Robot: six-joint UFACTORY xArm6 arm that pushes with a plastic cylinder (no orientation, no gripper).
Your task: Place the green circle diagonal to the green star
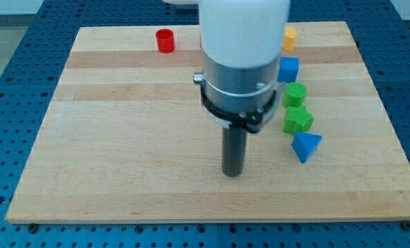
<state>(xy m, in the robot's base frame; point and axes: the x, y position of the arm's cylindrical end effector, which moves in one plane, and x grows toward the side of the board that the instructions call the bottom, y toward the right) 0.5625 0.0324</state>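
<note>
Wooden board (122, 138): my tip (233, 173) left of green star (298, 119), green circle (295, 94).

Lab: wood board (122, 138) on blue perforated bench (12, 55).

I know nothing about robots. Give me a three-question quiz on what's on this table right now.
1. True or false: my tip touches the green circle.
2. Which block lies nearest the view's bottom? A red cylinder B blue triangle C yellow block
3. Fill in: directly below the green circle lies the green ____.

Key: 1 false, it stands apart, to the view's left; 2 B; 3 star.
</note>
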